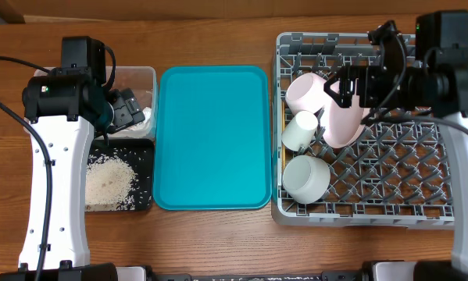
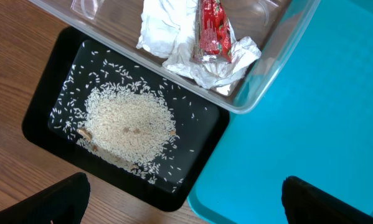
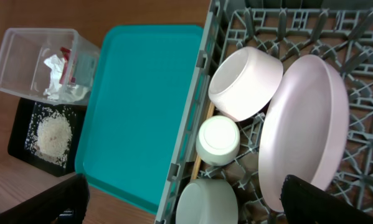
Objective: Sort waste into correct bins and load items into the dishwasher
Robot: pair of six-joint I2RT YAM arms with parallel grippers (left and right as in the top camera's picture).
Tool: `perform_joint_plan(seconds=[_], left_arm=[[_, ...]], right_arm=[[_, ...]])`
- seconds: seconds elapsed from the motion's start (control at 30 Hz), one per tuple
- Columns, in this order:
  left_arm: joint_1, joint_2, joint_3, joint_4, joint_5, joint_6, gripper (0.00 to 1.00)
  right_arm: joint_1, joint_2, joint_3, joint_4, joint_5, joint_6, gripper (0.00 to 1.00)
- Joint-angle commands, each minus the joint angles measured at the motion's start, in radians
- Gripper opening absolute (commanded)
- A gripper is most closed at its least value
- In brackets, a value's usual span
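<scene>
Both pairs of fingers stand fully apart and carry nothing. The left fingers (image 2: pixel 55 202) hang above the place where the clear tub (image 2: pixel 270 59) meets the black tray (image 2: pixel 198 140). The right fingers (image 3: pixel 335 202) hang above the left part of the dish rack (image 1: pixel 390 187).

To us the sorting looks almost complete. The tissue (image 2: pixel 167 31) and the red wrapper (image 2: pixel 212 28) lie in the tub. The rice (image 2: pixel 127 124) lies as a heap in the black tray, with loose grains around it. Nothing lies on the teal tray (image 1: pixel 212 136). In the rack we see the pale pink cup (image 3: pixel 245 81), the plate (image 3: pixel 307 130) standing on its edge, the small white cup (image 3: pixel 217 140) and the white bowl (image 1: pixel 305 178).

We judge that the step in hand is a last check and then drawing the arms back. To do it well, we should lift each arm straight up before swinging it aside. In this way the right arm does not push the plate, and the left arm does not catch the tub wall or scatter grains.

The left wrist view shows what is inside the tub, which the arm partly hides from overhead. The right wrist view shows a thin wooden strip at the rack's edge, probably the chopsticks (image 3: pixel 202 146). From overhead this strip is hard to make out. Only the overhead view shows both arms and the whole bench.
</scene>
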Motion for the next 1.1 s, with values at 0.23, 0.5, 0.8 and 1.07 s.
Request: perform_joint_plan(seconds=[0.23,0.5,0.8,1.07], left_arm=[[0.000,0.004,0.010,0.001,-0.006,-0.003,1.00],[0.000,0.004,0.010,0.001,-0.006,-0.003,1.00],[0.000,0.004,0.010,0.001,-0.006,-0.003,1.00],[0.000,0.004,0.010,0.001,-0.006,-0.003,1.00]], right_arm=[[0.010,-0.400,0.007,0.002,0.102,-0.007,1.00],[0.081,-0.645,0.007,-0.042,0.175,-0.008,1.00],[0.085,-0.845,-0.047,-0.082,0.173,0.000,1.00],[0.085,-1.086,-0.433,0.199,0.151,-0.004,1.00]])
